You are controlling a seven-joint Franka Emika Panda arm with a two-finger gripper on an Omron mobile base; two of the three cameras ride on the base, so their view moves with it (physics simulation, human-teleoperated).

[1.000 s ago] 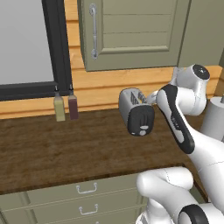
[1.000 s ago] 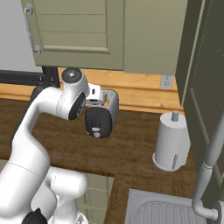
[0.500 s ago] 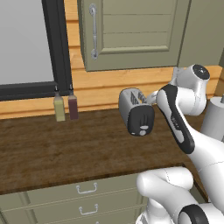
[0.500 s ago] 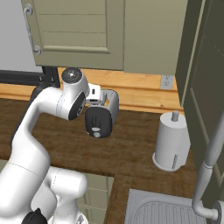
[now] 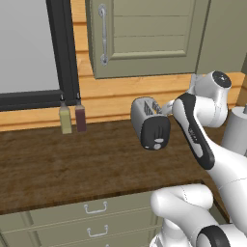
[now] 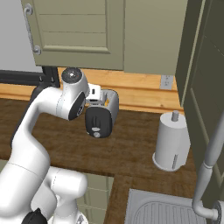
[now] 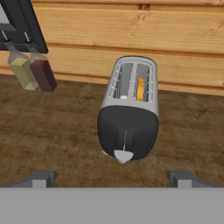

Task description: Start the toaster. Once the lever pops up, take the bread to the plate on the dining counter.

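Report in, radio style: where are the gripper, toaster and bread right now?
Gripper open, above the toaster, holding nothing. Bread down in one slot; lever at the bottom of the black end panel. Two bottles off to the side, not in the way.

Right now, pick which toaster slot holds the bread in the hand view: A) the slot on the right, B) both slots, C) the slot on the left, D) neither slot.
A: in the hand view an orange-brown edge of the bread sits in the right-hand slot of the toaster, while the left slot looks empty.
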